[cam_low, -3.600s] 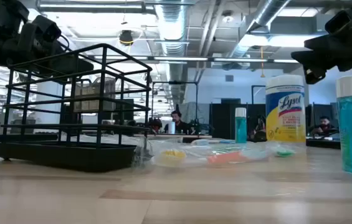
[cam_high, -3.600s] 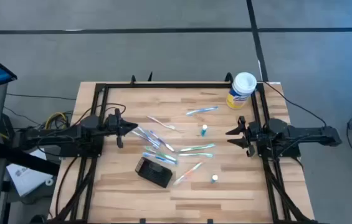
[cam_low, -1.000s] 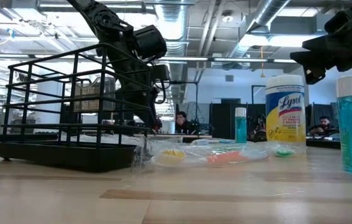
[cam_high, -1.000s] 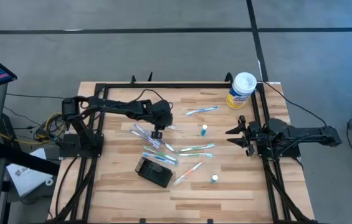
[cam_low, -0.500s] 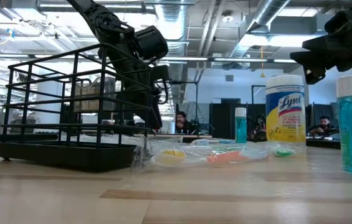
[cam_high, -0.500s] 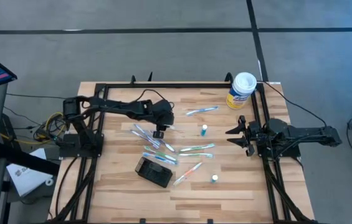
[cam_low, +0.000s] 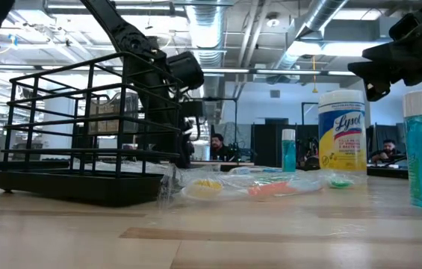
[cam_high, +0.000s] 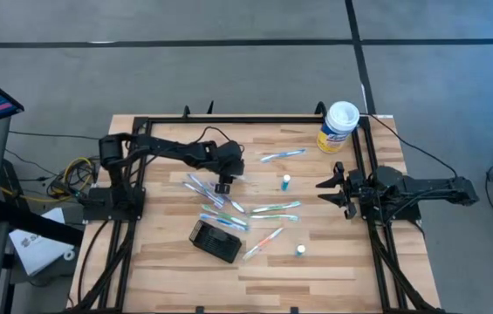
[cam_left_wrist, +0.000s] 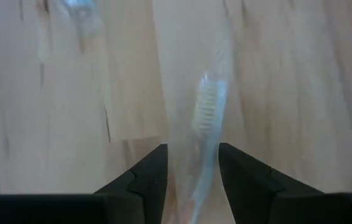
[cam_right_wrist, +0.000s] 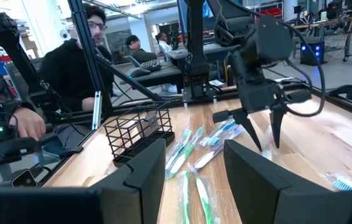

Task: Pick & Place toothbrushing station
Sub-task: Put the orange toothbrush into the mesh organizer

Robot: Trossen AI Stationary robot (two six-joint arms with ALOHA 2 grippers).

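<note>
From above, the left end effector (cam_high: 223,187) is reaching out over the middle of the wooden tabletop (cam_high: 167,262), pointing down at the upper end of a scatter of wrapped toothbrushes (cam_high: 244,212). Its fingers are too small to judge in this view. The toothbrushing station (cam_high: 215,241), a small black box with rounded corners, is lying near the front edge of the tabletop, just below the scatter and well apart from both end effectors. The right end effector (cam_high: 325,192) is waiting at the right side, its fingers standing spread and holding nothing. A white-lidded canister (cam_high: 338,127) is standing at the far right corner.

Across the tabletop at low level, a black wire basket (cam_low: 84,134) is filling the left side, with the left arm coming down behind it. 2 small blue bottles (cam_low: 288,150) are standing to the right, either side of the canister.

Past the left wrist, 2 dark fingers (cam_left_wrist: 147,177) are standing parted, 1 on either side of a wrapped toothbrush (cam_left_wrist: 207,118) lying on the wood; whether they are touching it cannot be told.

Past the right wrist, the fingers (cam_right_wrist: 147,168) are spread and empty, the other arm is showing farther off, and people (cam_right_wrist: 82,68) are sitting beyond the tabletop.
</note>
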